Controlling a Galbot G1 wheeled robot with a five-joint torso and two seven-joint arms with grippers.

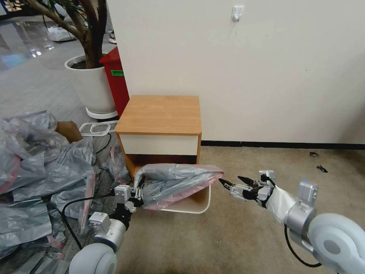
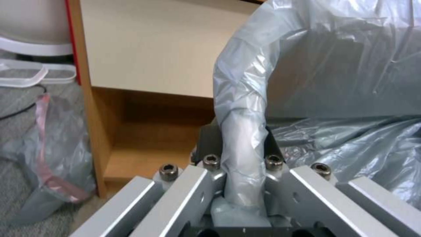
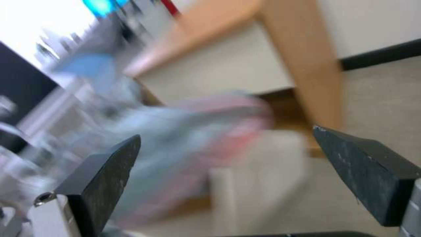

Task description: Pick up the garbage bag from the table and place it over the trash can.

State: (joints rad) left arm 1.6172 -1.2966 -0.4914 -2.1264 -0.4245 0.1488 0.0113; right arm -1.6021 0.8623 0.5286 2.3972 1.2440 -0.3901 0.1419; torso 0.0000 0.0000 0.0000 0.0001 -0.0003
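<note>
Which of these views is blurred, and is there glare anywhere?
Right wrist view: smeared with motion blur across the garbage bag and table, though the end effector's fingertips stay crisp. Head view: sharp, with window glare on the glossy floor at upper left. Left wrist view: mostly clear, evenly lit.

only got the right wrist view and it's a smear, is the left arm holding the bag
Observer: Yes. The left gripper is shut on a gathered fold of the garbage bag.
Operator: where's the bag relative to the bin
Observer: It is spread above the trash can, covering the side nearer the left arm; the corner nearer the right arm is bare.
Operator: and my right gripper
Observer: The right gripper is open, just beside the bag's pink rim, not touching it.
Operator: anything left on the table
Observer: The table top is bare.
</note>
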